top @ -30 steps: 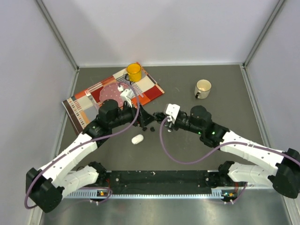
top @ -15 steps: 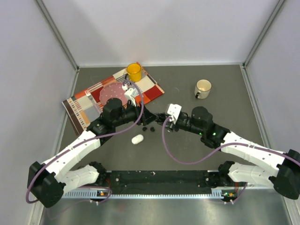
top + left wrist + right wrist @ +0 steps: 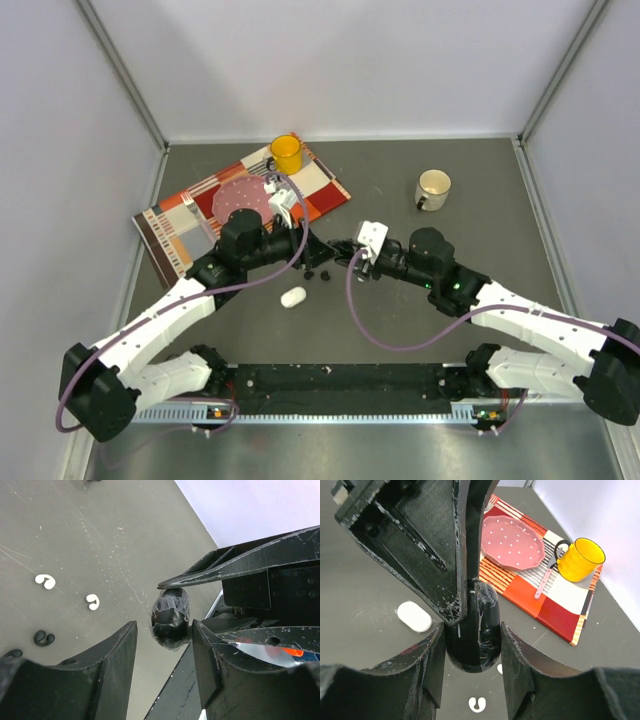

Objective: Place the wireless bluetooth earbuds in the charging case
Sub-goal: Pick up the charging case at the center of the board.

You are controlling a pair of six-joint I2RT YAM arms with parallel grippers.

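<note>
Since a second earlier, the left arm's wrist had been rolled and carried slightly rightward above the placemat. The right arm had barely been shifted, and the mugs and the white charging case had been left where they lay.

The two grippers were met nose to nose at mid-table, well apart from all three walls. Open floor was left to the right, between the cream mug and the side wall. The rear left was taken up by the placemat, the dotted pink plate and the yellow mug.

Both forearms were stretched low and angled inward. The black charging case was held off the table between them.

The right gripper was seen with its jaws pinching the case, both flanks pressed by the fingers. The left gripper was set with its jaws spread to either side of the same case. A gap showed on one side, and whether it gripped could not be told.

The earbuds were lying loose on the table just below the grippers. The white earbuds were set side by side, the black earbuds close by them, and none was in a case. The white charging case was lying nearer the arm bases, closed.
</note>
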